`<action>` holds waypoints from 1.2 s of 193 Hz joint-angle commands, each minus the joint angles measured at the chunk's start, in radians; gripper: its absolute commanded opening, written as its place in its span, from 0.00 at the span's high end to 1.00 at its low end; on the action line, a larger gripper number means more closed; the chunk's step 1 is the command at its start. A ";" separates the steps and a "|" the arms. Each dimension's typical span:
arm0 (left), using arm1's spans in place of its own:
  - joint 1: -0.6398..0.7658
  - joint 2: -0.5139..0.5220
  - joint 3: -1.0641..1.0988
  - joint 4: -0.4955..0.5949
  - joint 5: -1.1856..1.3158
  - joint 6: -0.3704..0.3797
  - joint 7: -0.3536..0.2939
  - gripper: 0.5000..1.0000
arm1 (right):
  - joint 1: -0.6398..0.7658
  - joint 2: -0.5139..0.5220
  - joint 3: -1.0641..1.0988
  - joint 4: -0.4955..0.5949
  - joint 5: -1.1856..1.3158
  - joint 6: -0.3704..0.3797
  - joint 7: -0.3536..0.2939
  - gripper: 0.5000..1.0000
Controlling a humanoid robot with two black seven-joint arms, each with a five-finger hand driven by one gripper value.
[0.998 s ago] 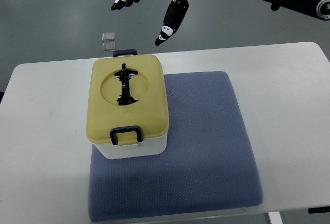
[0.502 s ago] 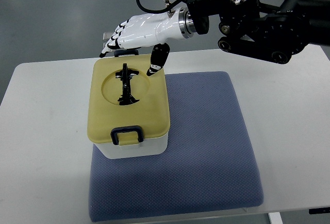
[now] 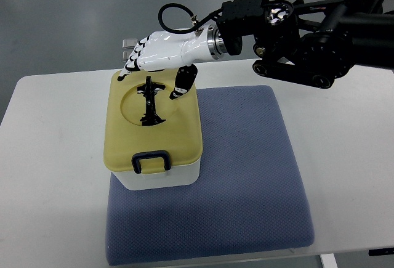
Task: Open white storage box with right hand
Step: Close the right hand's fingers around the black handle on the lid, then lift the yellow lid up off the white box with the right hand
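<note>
A white worktop [image 3: 345, 126] fills most of the frame, with grey floor showing along the top. On it lies a blue-grey textured mat [image 3: 246, 182], covering the centre and lower right of the picture. The white storage box [image 3: 157, 178] stands on the mat's left part, left of centre in the frame, its mustard-yellow lid [image 3: 126, 138] shut on top and overhanging the mat's left edge. The right arm [image 3: 308, 34], a black jointed structure, reaches in from the upper right edge and ends in the white right hand [image 3: 161, 52] with black-tipped fingers [image 3: 132, 64], which hovers over the far rim of the lid in the upper middle of the frame. The fingers are loosely extended toward the left and grasp nothing; the thumb [image 3: 183, 83] hangs down to the lid's far right corner, though contact cannot be judged. A folded black handle [image 3: 149, 100] lies in the lid's round recess, and a dark latch [image 3: 151, 160] sits at the near edge of the lid.
</note>
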 commanded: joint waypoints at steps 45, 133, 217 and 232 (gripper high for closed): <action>0.000 0.000 0.002 0.000 0.000 0.000 0.000 0.00 | -0.007 0.017 -0.007 0.000 0.002 -0.017 0.001 1.00; 0.000 0.000 -0.001 0.009 0.000 0.000 0.000 0.00 | 0.076 -0.005 0.047 0.023 0.041 -0.017 -0.013 1.00; 0.000 0.000 0.000 0.005 0.000 -0.001 0.002 0.00 | 0.162 -0.252 0.045 0.117 0.046 -0.003 0.006 1.00; 0.000 0.000 0.000 0.005 0.000 0.000 0.000 0.00 | 0.154 -0.321 0.033 0.129 0.043 0.005 0.024 1.00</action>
